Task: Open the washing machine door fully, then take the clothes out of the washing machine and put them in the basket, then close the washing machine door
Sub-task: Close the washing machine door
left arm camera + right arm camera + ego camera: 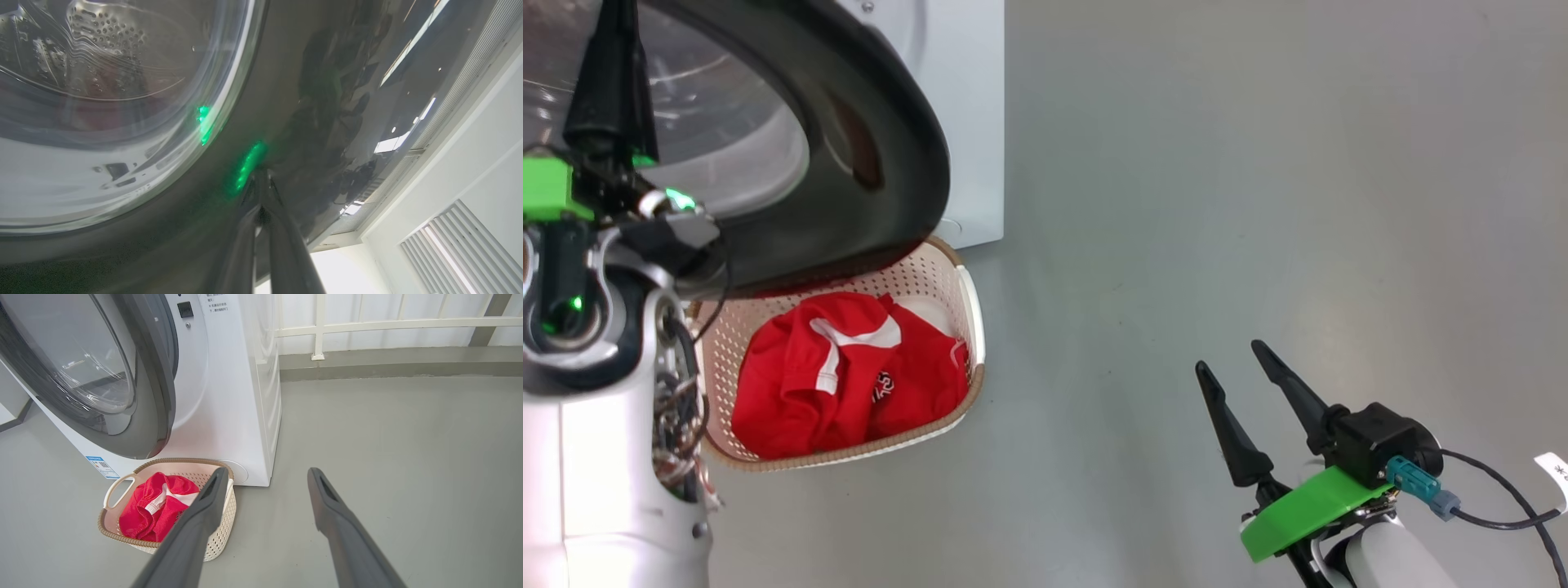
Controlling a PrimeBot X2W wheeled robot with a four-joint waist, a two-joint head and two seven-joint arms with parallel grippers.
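Note:
The washing machine door (882, 147), with its glossy black rim and clear bulging glass, stands swung partly out from the white washing machine (229, 396). My left gripper (614, 49) is shut with nothing held, its fingers pointing up the door's outer face. In the left wrist view the joined tips of the left gripper (260, 175) touch the black rim (306, 102) beside the glass. The red clothes (841, 367) lie in the cream basket (976, 327) on the floor under the door. My right gripper (1230, 359) hangs open and empty over bare floor, right of the basket (122, 537).
Grey floor (388, 437) stretches wide to the right of the machine. A white railing (367, 324) and a low kerb run along the back. A black cable (1503, 514) trails from my right wrist. The basket sits close against the machine's lower front.

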